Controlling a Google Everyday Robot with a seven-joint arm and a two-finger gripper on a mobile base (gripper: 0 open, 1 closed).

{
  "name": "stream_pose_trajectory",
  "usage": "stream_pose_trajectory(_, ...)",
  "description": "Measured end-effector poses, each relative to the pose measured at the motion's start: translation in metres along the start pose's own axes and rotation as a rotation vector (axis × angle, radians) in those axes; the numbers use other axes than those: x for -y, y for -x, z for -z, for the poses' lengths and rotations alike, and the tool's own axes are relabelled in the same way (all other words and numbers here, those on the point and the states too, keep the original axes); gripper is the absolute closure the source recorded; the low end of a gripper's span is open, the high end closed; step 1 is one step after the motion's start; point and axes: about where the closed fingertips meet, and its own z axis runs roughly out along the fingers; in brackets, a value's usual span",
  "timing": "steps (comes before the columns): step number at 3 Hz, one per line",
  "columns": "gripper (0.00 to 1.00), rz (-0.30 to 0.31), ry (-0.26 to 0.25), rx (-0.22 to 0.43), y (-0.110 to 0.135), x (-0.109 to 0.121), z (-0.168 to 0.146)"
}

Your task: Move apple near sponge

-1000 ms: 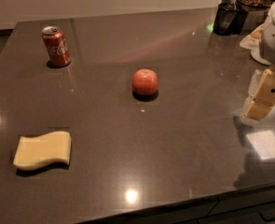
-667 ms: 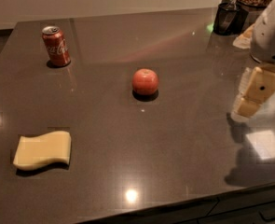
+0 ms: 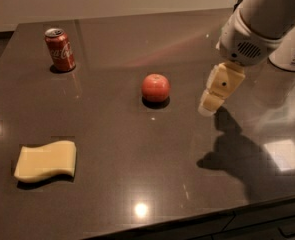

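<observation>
As the apple point(image 3: 155, 87) is round and stands free on the smooth dark table point(image 3: 112, 134), a roll is judged the chief hazard: a glancing or off-centre contact from the gripper point(image 3: 209, 104) could send it away across the top. The gripper is held above the table just right of the apple, clear of it, with nothing seen in its grasp; whether it is spread or pressed together cannot be told from this angle.

The apple is located near the table's middle, well apart from the sponge point(image 3: 46, 160), which lies flat at the near left. A second risk is noted at release: the sponge lies fairly near the front edge, and an apple set down carelessly there might roll off.

The Coca-Cola can point(image 3: 60, 49) stands at the far left, well off the direct line from apple to sponge, and no obstruction is recorded on that line. A white container point(image 3: 292, 49) stands at the right behind the arm point(image 3: 259, 19) and could be struck by a wide swing.
</observation>
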Motion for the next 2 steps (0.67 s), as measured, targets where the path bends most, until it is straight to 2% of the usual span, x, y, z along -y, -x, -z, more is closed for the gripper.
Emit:
stream_pose_trajectory(1,0.00,-0.068,0.008,0.023,0.017,0.012,-0.029)
stream_pose_trajectory(2,0.00,-0.102,0.041,0.064,0.040,0.011,-0.057)
